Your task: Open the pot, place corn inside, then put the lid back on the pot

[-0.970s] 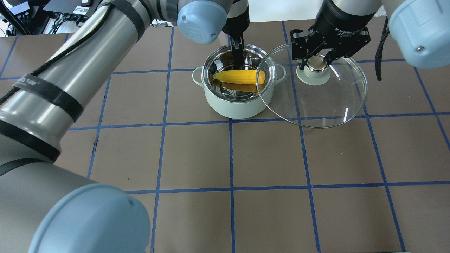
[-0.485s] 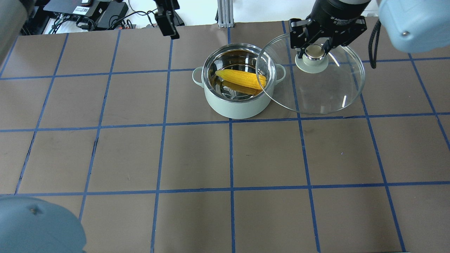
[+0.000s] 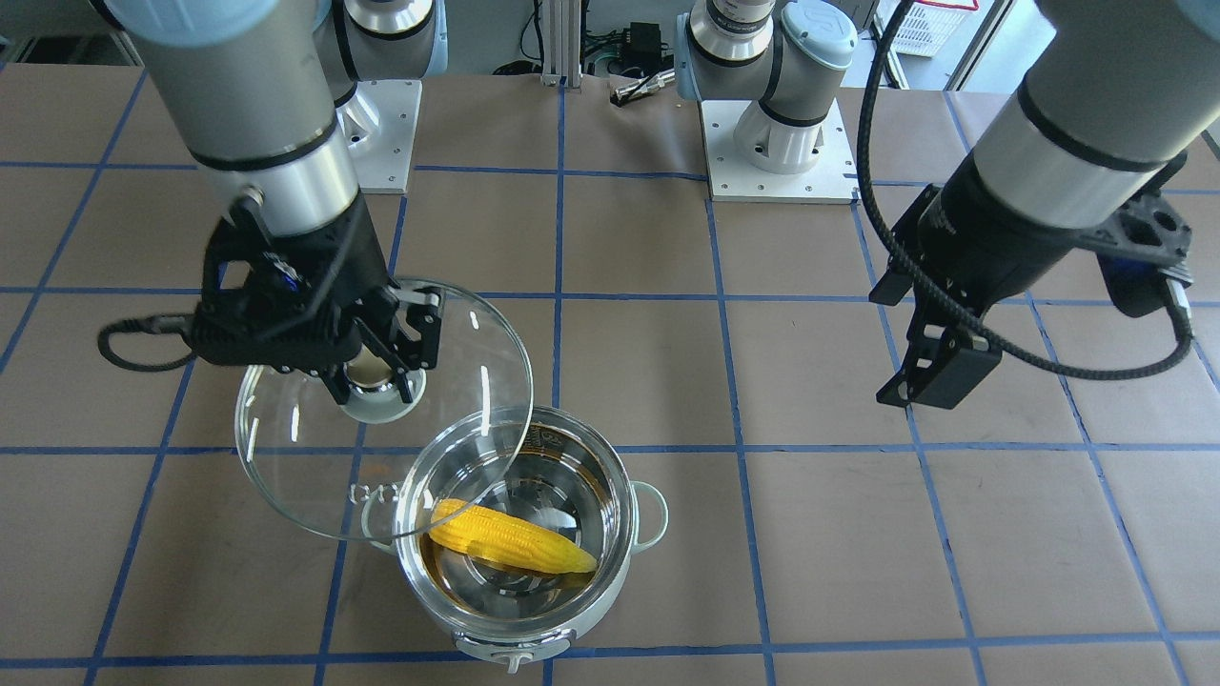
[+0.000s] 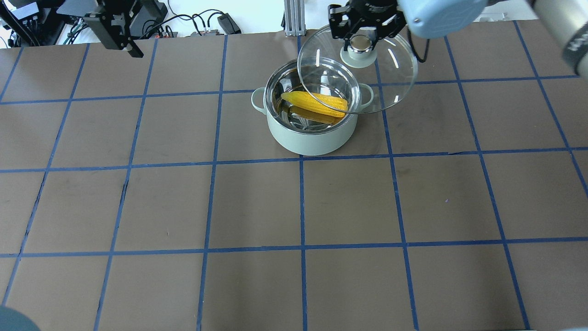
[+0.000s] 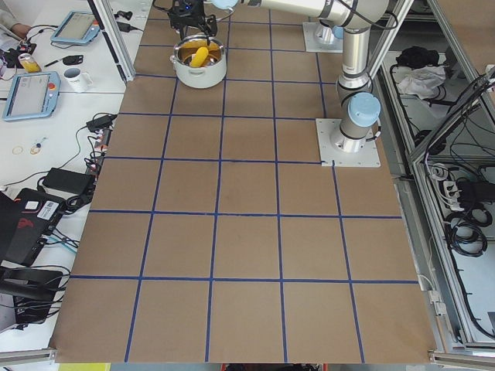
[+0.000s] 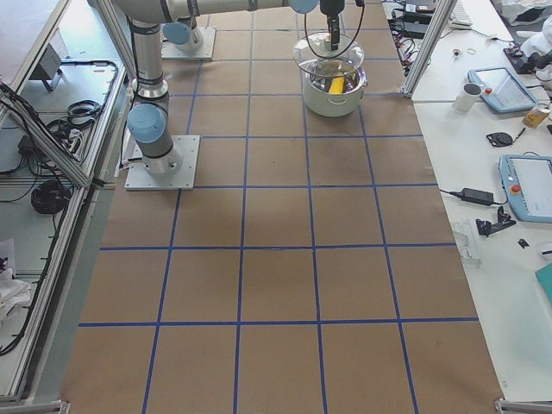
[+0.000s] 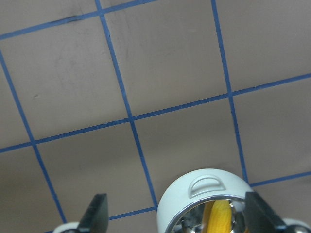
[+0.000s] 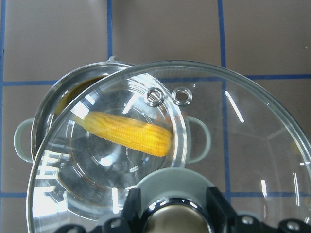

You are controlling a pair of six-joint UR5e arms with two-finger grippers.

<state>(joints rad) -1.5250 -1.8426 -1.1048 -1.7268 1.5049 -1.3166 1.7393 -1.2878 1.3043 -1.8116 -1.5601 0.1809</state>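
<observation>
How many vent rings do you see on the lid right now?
2. The first vent ring and the second vent ring sit side by side in the glass lid, above the corn in the right wrist view. None seems hidden.

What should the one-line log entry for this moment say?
corn: inside pot | lid: gripped in right hand, partly over pot, not seated | left hand: open, empty | remaining: seat lid

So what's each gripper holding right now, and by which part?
The right gripper holds the lid by its knob, one finger on each side. The left gripper is open and holds nothing.
</observation>
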